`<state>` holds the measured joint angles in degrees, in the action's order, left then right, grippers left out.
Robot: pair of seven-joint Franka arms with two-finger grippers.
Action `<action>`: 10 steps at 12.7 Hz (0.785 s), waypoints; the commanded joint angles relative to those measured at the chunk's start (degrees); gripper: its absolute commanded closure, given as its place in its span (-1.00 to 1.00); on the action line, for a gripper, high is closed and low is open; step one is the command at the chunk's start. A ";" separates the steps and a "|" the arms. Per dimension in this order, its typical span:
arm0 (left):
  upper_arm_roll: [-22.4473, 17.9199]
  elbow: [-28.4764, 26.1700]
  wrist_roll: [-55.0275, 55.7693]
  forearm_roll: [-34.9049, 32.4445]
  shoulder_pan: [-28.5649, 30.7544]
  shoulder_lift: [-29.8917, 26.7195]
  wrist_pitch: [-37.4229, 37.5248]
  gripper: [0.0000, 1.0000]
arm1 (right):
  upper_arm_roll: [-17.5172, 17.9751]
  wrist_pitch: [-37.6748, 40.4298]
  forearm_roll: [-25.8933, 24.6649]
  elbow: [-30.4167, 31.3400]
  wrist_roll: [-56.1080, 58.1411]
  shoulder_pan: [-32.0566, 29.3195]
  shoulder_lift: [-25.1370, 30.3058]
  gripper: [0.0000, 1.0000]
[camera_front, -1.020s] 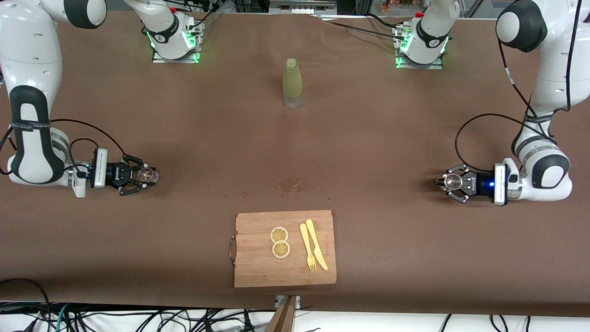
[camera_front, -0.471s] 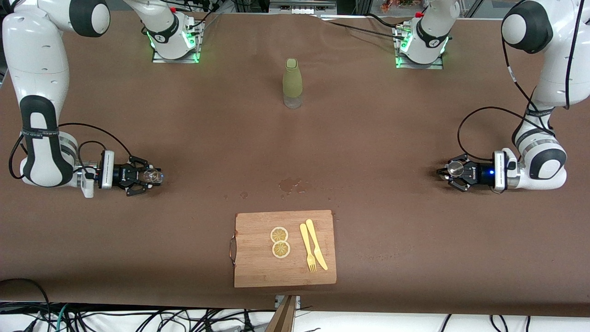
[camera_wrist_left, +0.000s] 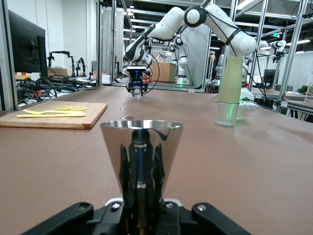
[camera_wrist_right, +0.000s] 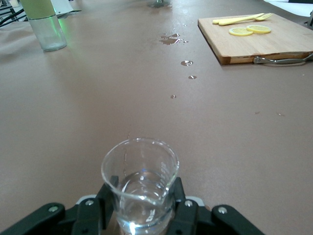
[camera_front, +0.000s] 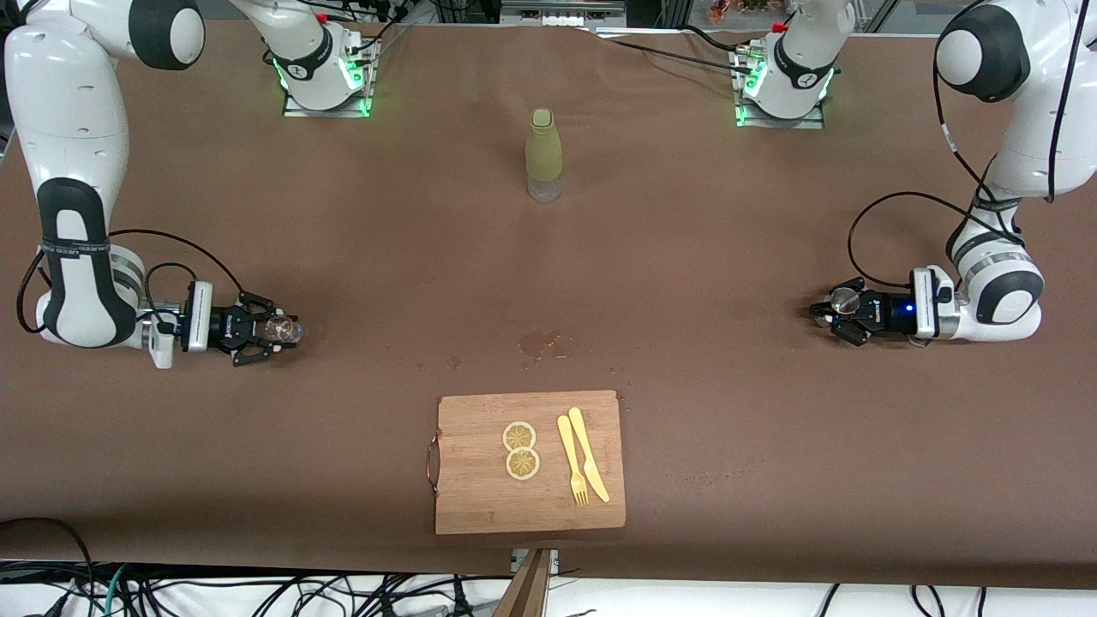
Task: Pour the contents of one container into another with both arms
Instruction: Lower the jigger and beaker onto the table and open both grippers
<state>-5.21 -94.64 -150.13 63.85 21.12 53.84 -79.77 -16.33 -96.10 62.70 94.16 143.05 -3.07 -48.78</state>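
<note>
Bottle (camera_wrist_right: 43, 23) top cut off

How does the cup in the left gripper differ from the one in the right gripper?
The metal cup is shiny, opaque steel and cone-shaped; the glass beaker is clear, nearly straight-walled, with a pour lip. Water shows in the glass beaker; the metal cup's contents are hidden. Both stand upright, gripped low by the left gripper and right gripper.

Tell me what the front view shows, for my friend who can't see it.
Two white robot arms sit low at each end of a brown table: the right claw grips a clear glass, the left claw a shiny metal cup. Between them stand a green bottle and a cutting board.
</note>
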 commanded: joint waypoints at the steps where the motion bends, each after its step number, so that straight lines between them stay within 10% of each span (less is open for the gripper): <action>1: 0.03 -0.28 -2.80 -1.53 0.42 0.83 1.20 1.00 | 0.59 0.30 0.75 -1.00 1.18 -1.33 -1.40 -0.02; 4: -0.23 -1.59 -2.45 -1.53 0.42 0.83 1.11 1.00 | 0.59 0.30 0.84 -1.09 1.09 -1.33 -1.58 -0.16; 5: -0.32 -1.69 -2.36 -1.53 0.42 0.66 1.11 1.00 | 0.59 0.30 0.84 -1.17 1.09 -1.42 -1.58 -0.71; 6: -0.67 -1.69 -2.45 -1.62 0.42 0.57 1.20 0.65 | 0.51 0.30 0.75 -1.52 0.92 -1.33 -1.58 -0.99; 8: -1.02 -1.69 -3.41 -1.62 0.42 0.57 2.68 -0.99 | 0.16 0.47 0.32 -1.53 0.56 -1.42 -1.58 -1.00; 10: -1.64 -1.60 -3.42 -1.54 0.42 0.48 3.13 -1.00 | -1.69 1.00 -1.34 -1.53 0.56 -1.33 -1.06 -1.00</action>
<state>-6.53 -95.39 -151.81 63.84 21.18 55.35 -77.71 -17.07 -96.19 62.50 93.52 143.43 -3.68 -49.90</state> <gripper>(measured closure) 0.502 0.000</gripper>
